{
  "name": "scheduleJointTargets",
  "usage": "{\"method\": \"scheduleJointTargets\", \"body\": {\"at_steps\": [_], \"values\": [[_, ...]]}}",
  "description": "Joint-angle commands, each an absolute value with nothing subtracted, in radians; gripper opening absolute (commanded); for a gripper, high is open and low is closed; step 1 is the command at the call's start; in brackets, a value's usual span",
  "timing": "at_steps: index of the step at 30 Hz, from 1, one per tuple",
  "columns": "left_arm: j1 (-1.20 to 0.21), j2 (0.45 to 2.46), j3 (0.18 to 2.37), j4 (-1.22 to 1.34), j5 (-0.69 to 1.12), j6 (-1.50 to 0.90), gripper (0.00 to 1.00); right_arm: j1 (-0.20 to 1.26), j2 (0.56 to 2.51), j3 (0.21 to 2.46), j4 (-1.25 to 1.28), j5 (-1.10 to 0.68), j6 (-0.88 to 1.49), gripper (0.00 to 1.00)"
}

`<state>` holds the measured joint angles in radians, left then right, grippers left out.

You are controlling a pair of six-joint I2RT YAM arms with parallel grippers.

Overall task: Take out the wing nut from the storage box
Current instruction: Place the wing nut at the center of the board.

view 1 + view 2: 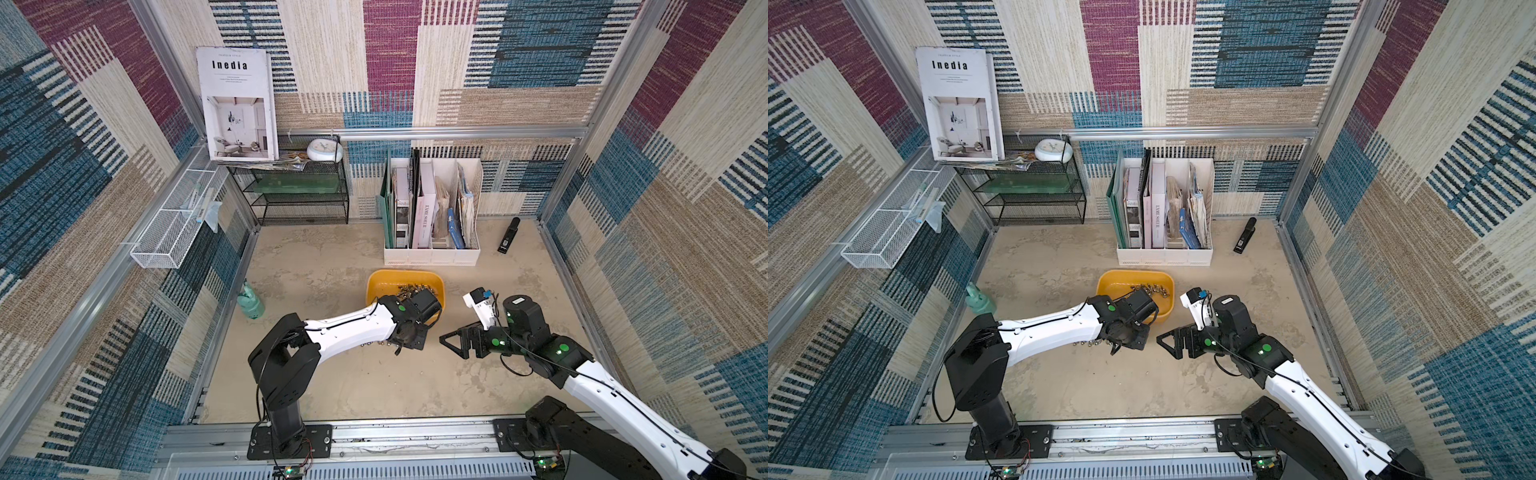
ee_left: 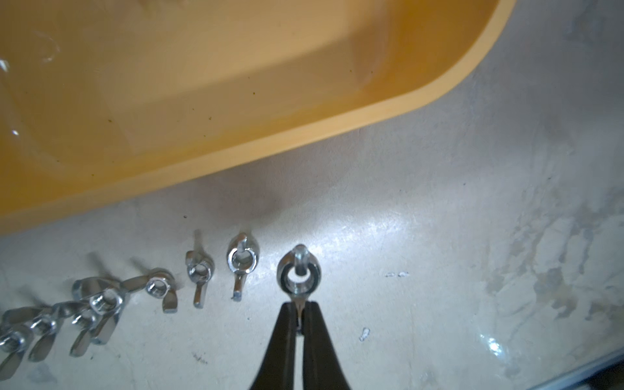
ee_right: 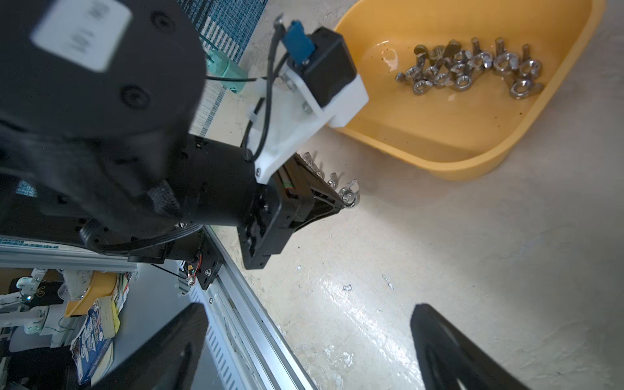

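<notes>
The left hand (image 2: 299, 315) is clamped on one wing of a wing nut (image 2: 299, 275). It holds the nut outside the box (image 2: 236, 158), just near of its rim, at the right end of a row of nuts (image 2: 199, 270) on the table (image 2: 439, 236). The nut's wings run in line with the hand, pointing at the box. It is held clear of the table. The right hand (image 3: 309, 331), spread open, waits to the right, farther off.

Both top views look steeply down on the whole table (image 1: 374, 386) from its front edge. Both wrist views share the storage box (image 2: 304, 133): left close, right farther.
</notes>
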<state>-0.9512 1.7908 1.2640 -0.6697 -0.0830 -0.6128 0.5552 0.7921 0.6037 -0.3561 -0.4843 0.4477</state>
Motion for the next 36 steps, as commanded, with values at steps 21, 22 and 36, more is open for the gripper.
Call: {"method": "scheduleJointTargets", "body": {"at_steps": [21,22,36], "values": [[-0.949,1.888,1.246,-0.63,-0.113,-0.596,0.13,0.557,0.775,0.591,-0.373,-0.464,0.459,0.99],[-0.948,1.889,1.245,-0.628,-0.108,-0.594,0.18,0.557,0.773,0.592,-0.373,-0.463,0.459,0.99],[-0.926,1.798,1.317,-0.706,-0.136,-0.579,0.24,0.556,0.761,0.592,-0.345,-0.423,0.463,0.99]]}}
